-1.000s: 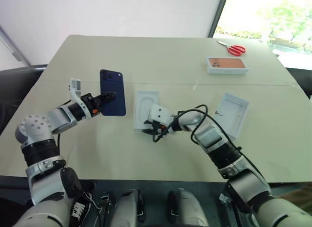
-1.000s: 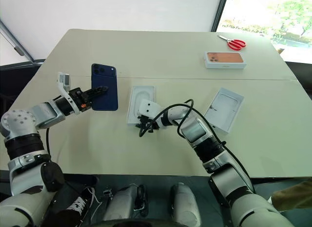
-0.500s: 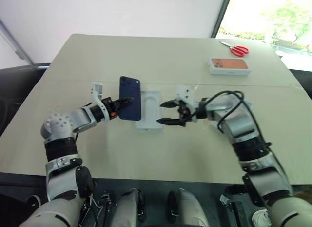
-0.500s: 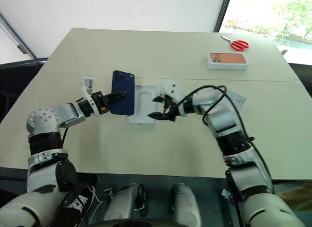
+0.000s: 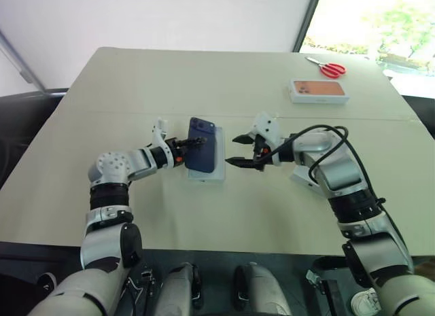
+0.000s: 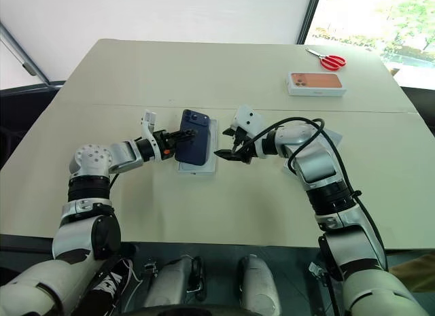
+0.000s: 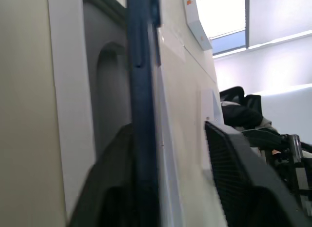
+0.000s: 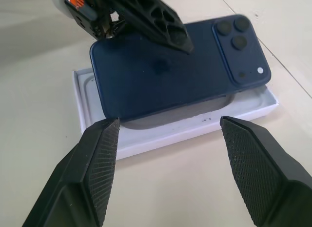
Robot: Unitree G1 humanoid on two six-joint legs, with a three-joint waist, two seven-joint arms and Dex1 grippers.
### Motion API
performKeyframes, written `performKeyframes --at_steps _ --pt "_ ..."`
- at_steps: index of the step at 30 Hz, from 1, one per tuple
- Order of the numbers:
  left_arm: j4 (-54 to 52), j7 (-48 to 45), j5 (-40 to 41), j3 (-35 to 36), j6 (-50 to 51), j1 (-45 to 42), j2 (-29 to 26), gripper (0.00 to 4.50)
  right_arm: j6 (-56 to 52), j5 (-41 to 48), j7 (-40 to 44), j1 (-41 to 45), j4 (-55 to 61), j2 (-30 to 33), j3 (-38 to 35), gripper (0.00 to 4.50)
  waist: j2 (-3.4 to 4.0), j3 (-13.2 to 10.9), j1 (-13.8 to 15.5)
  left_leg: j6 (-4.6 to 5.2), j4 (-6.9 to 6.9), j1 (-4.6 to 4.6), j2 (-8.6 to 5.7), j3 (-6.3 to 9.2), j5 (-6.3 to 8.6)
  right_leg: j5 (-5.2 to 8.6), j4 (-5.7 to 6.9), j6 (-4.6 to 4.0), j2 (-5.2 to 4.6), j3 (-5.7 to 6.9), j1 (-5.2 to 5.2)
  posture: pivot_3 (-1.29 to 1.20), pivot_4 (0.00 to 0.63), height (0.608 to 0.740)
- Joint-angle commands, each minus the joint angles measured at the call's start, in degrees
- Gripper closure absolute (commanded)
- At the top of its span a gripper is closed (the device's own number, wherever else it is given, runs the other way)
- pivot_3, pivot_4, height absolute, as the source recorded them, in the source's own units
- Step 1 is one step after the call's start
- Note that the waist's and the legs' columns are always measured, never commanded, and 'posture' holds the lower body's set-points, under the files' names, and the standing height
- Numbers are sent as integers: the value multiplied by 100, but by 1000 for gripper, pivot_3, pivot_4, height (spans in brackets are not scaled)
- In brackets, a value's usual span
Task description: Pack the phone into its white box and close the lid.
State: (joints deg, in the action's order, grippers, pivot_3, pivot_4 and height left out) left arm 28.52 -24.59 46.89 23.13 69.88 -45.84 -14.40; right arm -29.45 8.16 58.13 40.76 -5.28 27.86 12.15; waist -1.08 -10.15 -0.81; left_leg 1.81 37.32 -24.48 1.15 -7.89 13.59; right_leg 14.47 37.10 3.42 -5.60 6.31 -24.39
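While the left gripper point(image 5: 188, 145) reaches over the phone point(image 5: 203, 153) with jaws parted, whether it grips cannot be told; the phone sits tilted over the white box point(image 5: 219, 172) mid-tabletop point(image 5: 204, 85). The right gripper point(image 5: 236, 150), just beside, gapes empty. Far off lie a pictured box point(image 5: 316, 90) and scissors point(image 5: 325, 67).

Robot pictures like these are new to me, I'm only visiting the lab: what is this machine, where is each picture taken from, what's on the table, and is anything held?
It is a two-armed humanoid robot. Two pictures look down from its head; two look along each wrist's jaws. On the table lie red scissors, a box picturing an orange phone and a shallow white box. The left jaws stand open around the navy phone, tilted over the white box. The right jaws are open, empty.
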Motion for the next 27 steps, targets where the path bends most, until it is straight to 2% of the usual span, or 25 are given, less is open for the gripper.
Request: performKeyframes --at_steps 1,2,10,20,27 --pt "-312 -14 53 -55 131 -116 -83 196 119 97 -103 60 40 -68 -127 1048 0 0 -2 0 1 0 0 0 0 0 1 0 0 0 1 0 150 738" --pt "-363 5 59 -43 164 -123 -86 56 152 76 -139 80 2 -89 -116 1048 0 0 -2 0 2 1 1 0 0 0 2 0 0 0 2 0 150 738" --pt "-1156 6 103 -237 598 96 -299 56 414 -19 -230 175 -274 -220 -24 1048 0 0 -14 1 1 0 1 0 0 0 0 0 2 0 1 0 150 738" --pt "-1248 316 6 2 911 -79 -524 56 609 -82 -275 235 -485 -344 57 1048 0 0 -10 1 2 0 1 0 -1 0 2 0 2 0 2 0 150 738" --pt "-1578 239 -48 -213 950 -9 -800 56 654 -134 -279 209 -519 -380 85 1048 0 0 -9 0 2 0 1 0 -1 0 2 0 2 0 2 0 150 738"
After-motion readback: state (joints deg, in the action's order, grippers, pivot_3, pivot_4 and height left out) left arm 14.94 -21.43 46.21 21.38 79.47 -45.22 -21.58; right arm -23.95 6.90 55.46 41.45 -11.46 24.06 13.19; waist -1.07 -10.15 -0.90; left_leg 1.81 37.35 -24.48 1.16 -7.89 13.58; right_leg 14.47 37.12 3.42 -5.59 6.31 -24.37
